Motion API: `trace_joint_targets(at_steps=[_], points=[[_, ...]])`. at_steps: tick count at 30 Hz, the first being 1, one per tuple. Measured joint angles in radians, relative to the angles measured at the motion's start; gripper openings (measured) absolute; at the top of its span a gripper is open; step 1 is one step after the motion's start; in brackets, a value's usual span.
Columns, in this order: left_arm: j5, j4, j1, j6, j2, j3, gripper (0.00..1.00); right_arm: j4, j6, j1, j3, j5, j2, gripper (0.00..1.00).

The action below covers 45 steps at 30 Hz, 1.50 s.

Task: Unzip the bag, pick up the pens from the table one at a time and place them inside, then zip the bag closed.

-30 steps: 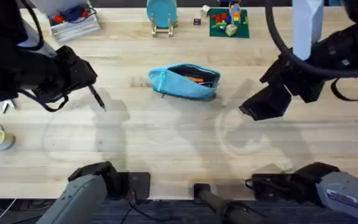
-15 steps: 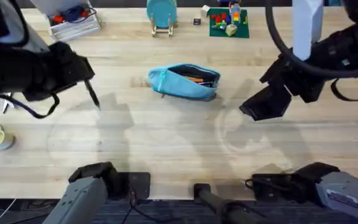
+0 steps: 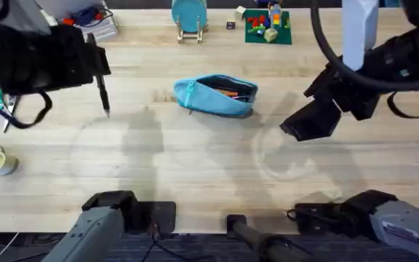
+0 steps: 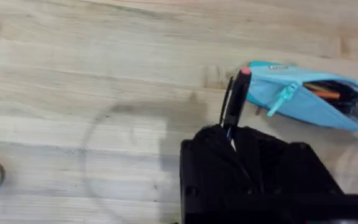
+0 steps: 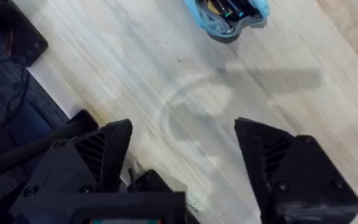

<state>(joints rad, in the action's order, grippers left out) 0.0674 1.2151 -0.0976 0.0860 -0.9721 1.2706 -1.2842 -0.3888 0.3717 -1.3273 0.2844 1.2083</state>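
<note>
Pens are being loaded into the bag (image 3: 215, 95), and the step in hand is judged to be the carrying of one pen (image 3: 102, 93) toward it. That pen is held by the left gripper (image 3: 92, 65) above the table (image 3: 195, 160), well to the left of the bag, slanted nearer level than upright with its tip pointing toward the front edge of the table; in the left wrist view the pen (image 4: 235, 102) is seen clamped between the black fingers, its reddish end toward the bag (image 4: 309, 99). The bag lies near the middle of the table with its zipper drawn open, and orange and dark items can already be made out inside the mouth. The right gripper (image 3: 308, 124) is held above the table to the right of the bag, its jaws spread wide with nothing between them, as is clear in the right wrist view, where the bag's open end (image 5: 229, 15) is seen beyond the fingers. For the next move, the pen would need to be brought sideways over the open slit, turned to run along its length, lowered into the mouth and only then released. Whether other pens remain on the table cannot be told; once all are in, the zipper is left to be closed.
</note>
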Motion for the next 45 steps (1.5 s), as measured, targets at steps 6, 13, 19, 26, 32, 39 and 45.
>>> trace_joint_targets(at_steps=[6, 13, 19, 26, 32, 39, 45], points=[[0.003, 0.09, 0.065, -0.12, -0.101, 0.112, 0.04, 0.0, 0.0, 0.0, 0.0, 0.0, 0.0, 0.998], [0.045, 0.109, 0.18, -0.23, -0.252, 0.228, 0.04, 0.0, 0.0, 0.0, 0.0, 0.0, 0.0, 0.998], [0.061, 0.108, 0.27, -0.301, -0.363, 0.312, 0.04, 0.0, 0.0, 0.0, 0.0, 0.0, 0.0, 0.998], [0.068, 0.098, 0.347, -0.379, -0.462, 0.369, 0.04, 0.0, 0.0, 0.0, 0.0, 0.0, 0.0, 0.998], [0.077, 0.062, 0.398, -0.455, -0.521, 0.372, 0.04, 0.0, 0.0, 0.0, 0.0, 0.0, 0.0, 0.998], [0.132, 0.019, 0.427, -0.606, -0.573, 0.372, 0.04, 0.0, 0.0, 0.0, 0.0, 0.0, 0.0, 0.998], [0.212, -0.01, 0.436, -0.762, -0.6, 0.372, 0.04, 0.0, 0.0, 0.0, 0.0, 0.0, 0.0, 0.998]])
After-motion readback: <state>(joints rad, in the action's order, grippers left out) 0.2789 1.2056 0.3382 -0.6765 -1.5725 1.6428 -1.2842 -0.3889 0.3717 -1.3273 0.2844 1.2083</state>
